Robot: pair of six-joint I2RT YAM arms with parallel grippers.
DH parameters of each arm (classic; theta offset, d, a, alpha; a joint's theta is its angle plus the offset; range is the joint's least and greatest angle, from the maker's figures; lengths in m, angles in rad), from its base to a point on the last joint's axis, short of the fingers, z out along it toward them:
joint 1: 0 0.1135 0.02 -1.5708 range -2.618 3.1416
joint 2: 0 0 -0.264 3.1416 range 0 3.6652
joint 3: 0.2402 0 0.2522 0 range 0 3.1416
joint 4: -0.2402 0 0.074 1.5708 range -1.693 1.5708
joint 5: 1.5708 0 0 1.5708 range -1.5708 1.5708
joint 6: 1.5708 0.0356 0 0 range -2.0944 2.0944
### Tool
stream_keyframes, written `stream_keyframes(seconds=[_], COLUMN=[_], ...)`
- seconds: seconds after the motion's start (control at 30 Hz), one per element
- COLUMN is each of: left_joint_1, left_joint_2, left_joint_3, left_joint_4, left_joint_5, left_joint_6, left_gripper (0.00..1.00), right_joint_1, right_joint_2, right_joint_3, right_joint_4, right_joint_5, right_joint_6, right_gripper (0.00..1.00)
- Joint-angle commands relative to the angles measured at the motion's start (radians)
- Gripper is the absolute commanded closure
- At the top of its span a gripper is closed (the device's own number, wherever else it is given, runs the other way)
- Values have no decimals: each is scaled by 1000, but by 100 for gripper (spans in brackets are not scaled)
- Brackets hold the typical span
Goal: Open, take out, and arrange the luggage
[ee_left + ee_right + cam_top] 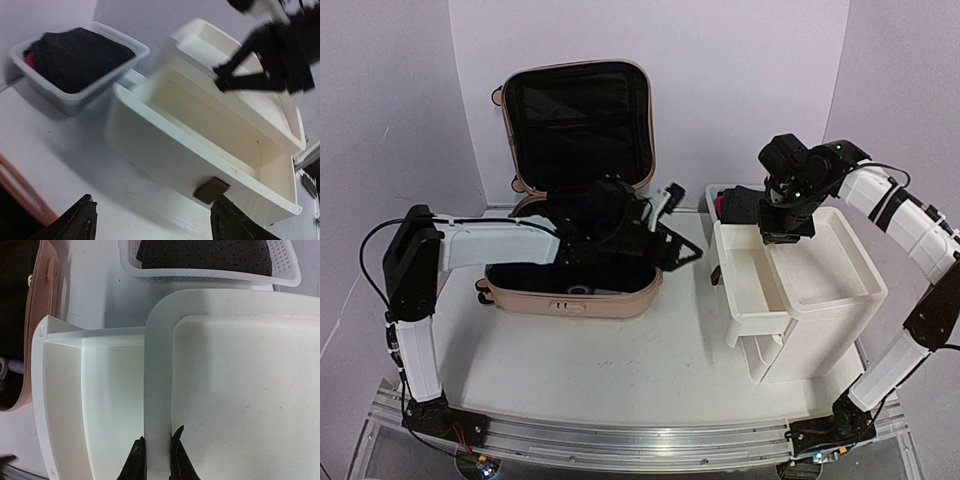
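The pale pink luggage (570, 298) lies open at mid-left, its lid (578, 120) standing upright with black lining showing. Its pink edge shows in the right wrist view (44, 315). My left gripper (682, 246) reaches across the open case toward the right. In its own view the left gripper (155, 224) is open with nothing between the fingers, well above the table in front of the drawer. My right gripper (157, 460) is shut on the left rim of the white cabinet's top (159, 365); the right gripper (786, 236) hangs over that rim.
The white drawer cabinet (835, 295) stands at the right. Its top drawer (753, 285) is pulled out toward the luggage and has a brown handle (211, 190). A white mesh basket (210, 276) holding dark clothes (75, 57) sits behind the cabinet.
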Motion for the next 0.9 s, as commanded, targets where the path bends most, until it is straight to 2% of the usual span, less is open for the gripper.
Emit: stream_keyframes(seconds=[0.0, 0.1, 0.17, 0.23, 0.3, 0.4, 0.6, 0.7, 0.87], left_joint_1=[155, 222, 245, 259, 281, 321, 362, 365, 374], left_joint_2=[-119, -86, -36, 32, 114, 263, 475, 558, 633], left_joint_3=[-5, 30, 102, 207, 306, 466, 635, 739, 779], left_joint_4=[31, -13, -66, -161, -207, -404, -447, -454, -431], left_joint_5=[-77, -125, -143, -188, -169, -181, -101, -119, -127], left_joint_6=[-304, -500, -548, -580, -617, -798, -1121, -1166, -1260], left_gripper=[26, 31, 32, 32, 35, 34, 36, 35, 34], right_joint_1=[-9, -9, -9, -9, -9, -9, -11, -12, -11], right_joint_2=[-34, -39, -40, -38, -35, -31, -20, -16, -10], right_joint_3=[-20, -32, -33, -31, -30, -23, -8, -11, -11], right_joint_4=[-24, -17, -12, -6, -5, -3, -3, 0, 3], right_joint_5=[23, 22, 21, 21, 19, 21, 11, 7, -2], right_joint_6=[-53, -54, -57, -64, -70, -76, -95, -100, -102], right_gripper=[100, 100, 100, 100, 100, 100, 100, 100, 100])
